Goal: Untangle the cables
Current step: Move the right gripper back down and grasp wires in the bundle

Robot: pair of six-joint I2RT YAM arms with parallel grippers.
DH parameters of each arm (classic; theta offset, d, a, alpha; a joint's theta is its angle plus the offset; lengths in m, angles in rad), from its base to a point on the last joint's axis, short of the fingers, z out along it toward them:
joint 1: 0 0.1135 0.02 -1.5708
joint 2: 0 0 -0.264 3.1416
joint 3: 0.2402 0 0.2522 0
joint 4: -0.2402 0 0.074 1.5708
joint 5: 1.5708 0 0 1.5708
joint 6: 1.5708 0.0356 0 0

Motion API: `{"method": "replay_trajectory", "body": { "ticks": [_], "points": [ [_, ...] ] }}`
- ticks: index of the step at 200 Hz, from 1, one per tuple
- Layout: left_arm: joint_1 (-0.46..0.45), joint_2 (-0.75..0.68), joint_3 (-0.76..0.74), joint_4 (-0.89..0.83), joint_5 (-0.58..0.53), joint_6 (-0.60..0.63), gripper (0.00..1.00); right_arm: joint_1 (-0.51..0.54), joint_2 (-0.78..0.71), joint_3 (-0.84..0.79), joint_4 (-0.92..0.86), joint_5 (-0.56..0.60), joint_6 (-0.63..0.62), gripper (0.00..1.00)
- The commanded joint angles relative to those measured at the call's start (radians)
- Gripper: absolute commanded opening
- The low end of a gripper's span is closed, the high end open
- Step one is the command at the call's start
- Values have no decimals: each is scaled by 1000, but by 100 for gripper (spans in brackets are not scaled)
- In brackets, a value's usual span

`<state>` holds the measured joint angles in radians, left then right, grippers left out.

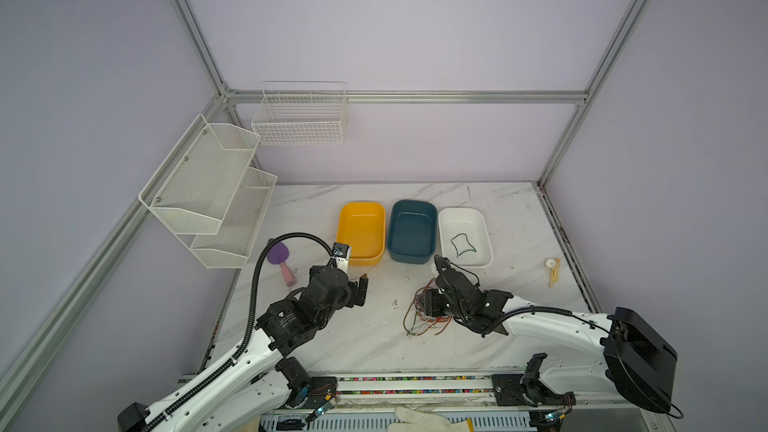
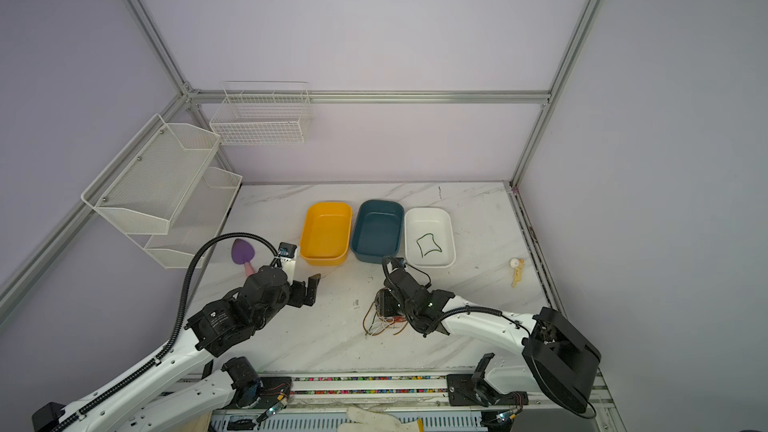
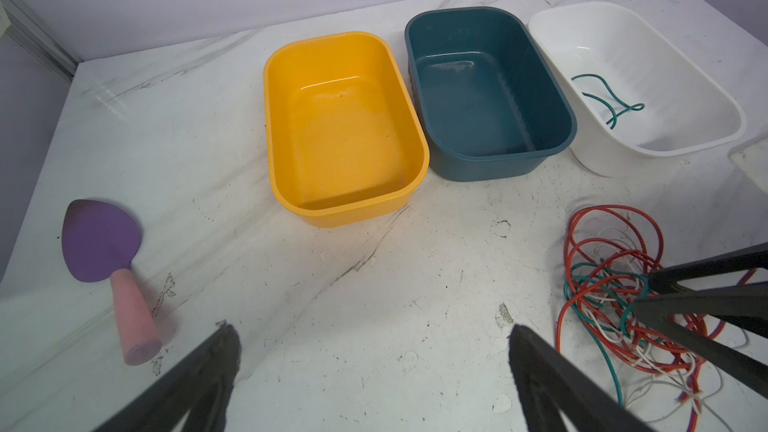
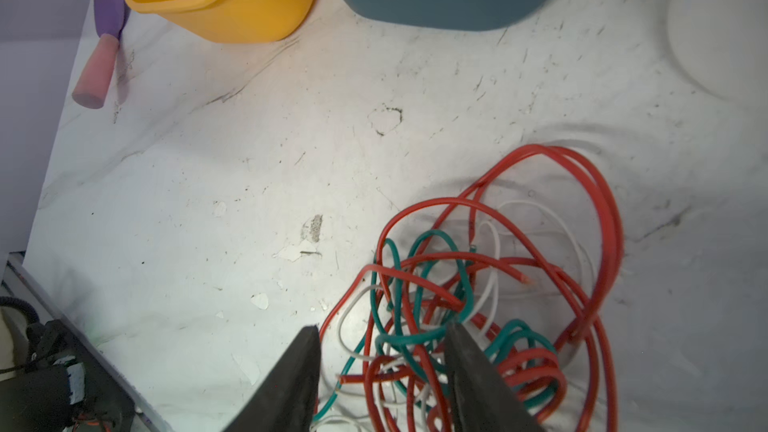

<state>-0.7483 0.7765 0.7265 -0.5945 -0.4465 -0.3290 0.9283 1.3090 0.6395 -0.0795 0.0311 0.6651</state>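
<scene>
A tangle of thin red, white and green cables (image 1: pixel 428 320) (image 2: pixel 384 322) (image 4: pixel 478 284) lies on the marble table, right of centre. My right gripper (image 4: pixel 382 328) (image 1: pixel 428 303) points down into the pile. Its jaws stand apart astride several strands and are not pressed on any; in the left wrist view its fingertips (image 3: pixel 648 280) rest in the cables (image 3: pixel 602 284). A single green cable (image 1: pixel 462 245) (image 3: pixel 606 97) lies looped in the white tray (image 1: pixel 478 222). My left gripper (image 3: pixel 370 330) (image 1: pixel 359 284) hovers wide open and empty over bare table, left of the pile.
A yellow tray (image 1: pixel 361 230) and a blue tray (image 1: pixel 411 230) stand empty beside the white one at the back. A purple scoop with a pink handle (image 1: pixel 280 261) lies far left. A small cream object (image 1: pixel 552 270) lies far right. Wire shelves (image 1: pixel 208 193) hang on the left wall.
</scene>
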Motion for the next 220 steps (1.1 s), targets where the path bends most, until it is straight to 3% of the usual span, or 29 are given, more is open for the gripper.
{"method": "replay_trajectory", "body": {
  "ticks": [1, 34, 95, 140, 162, 220],
  "points": [
    [2, 0, 2, 9, 11, 10, 100, 5, 25, 2, 13, 50, 35, 50],
    [2, 9, 3, 9, 17, 11, 100, 5, 54, -8, 29, 54, 48, 47],
    [3, 15, 3, 9, 26, 13, 100, 6, 113, -12, 82, 36, 46, 29],
    [2, 27, 4, 6, 31, 14, 100, 5, 130, -27, 132, 6, 50, 27],
    [2, 31, 7, 2, 36, 15, 100, 6, 121, -36, 158, -12, 50, 15],
    [-3, 35, 53, -32, 87, -32, 100, 7, -2, -45, 187, -45, 10, 1]
  ]
}}
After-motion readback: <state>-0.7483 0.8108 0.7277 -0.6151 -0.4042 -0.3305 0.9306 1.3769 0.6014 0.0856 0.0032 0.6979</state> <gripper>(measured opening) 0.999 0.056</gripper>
